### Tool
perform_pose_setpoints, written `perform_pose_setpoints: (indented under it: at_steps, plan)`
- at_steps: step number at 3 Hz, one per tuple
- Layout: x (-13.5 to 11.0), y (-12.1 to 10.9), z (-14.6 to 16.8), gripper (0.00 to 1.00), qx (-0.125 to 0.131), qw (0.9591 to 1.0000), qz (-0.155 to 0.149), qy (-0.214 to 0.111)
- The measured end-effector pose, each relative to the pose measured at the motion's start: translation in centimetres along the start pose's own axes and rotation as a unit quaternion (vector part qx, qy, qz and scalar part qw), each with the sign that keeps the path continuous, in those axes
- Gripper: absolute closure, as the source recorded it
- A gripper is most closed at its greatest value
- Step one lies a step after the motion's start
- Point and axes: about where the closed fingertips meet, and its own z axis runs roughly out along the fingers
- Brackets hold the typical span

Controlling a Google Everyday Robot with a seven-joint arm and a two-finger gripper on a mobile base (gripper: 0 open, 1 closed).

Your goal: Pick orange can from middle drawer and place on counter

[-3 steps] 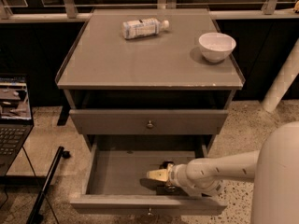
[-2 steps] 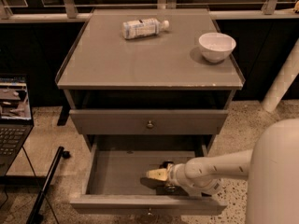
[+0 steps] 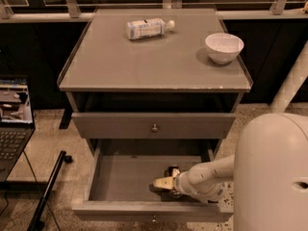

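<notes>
Currently the middle drawer (image 3: 124, 178) is pulled out toward the cam, its bare grey floor showing on the left & centre; its front carries a small round knob (image 3: 154, 219) at the bottom edge of the view. Inside it, right of centre, sits my gripper (image 3: 164, 180), reaching in from the right on the pale arm (image 3: 211, 173), w/ my white body (image 3: 272, 177) filling the lower right corner. The orange can (image 3: 172, 170) is in that same drawer, a small dark shape w/ a couple of shiny glints, right at the gripper's tip on the far side of it. Can't tell whether the gripper is clamped on the can or just beside it, so its state is unclear to me. Can't tell either which way the can points or how its long axis runs; it is too small & partly covered, & no label on it is readable. The upper drawer (image 3: 115, 125) is shut, w/ a metal knob (image 3: 154, 127) at mid front. On the counter (image 3: 144, 64) a plastic bottle (image 3: 147, 28) lies on its side near the back, cap end pointing right, white label w/ bluish print I can't read. A white bowl (image 3: 224, 52) stands upright near the right rim, well apart from the bottle, inside plain white. An open laptop (image 3: 13, 114) sits at far left, screen lit, text not legible
</notes>
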Motion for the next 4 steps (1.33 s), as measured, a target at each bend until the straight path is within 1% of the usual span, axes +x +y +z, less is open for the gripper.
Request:
perform_pose_setpoints:
  at_steps: [1,3,4]
  plan:
    - [-0.14,0.12,-0.33,0.18,0.000,1.0000,0.000,0.000]
    - [-0.14,0.12,-0.33,0.66,0.000,1.0000,0.000,0.000]
    - [-0.14,0.12,-0.33,0.87,0.000,1.0000,0.000,0.000]
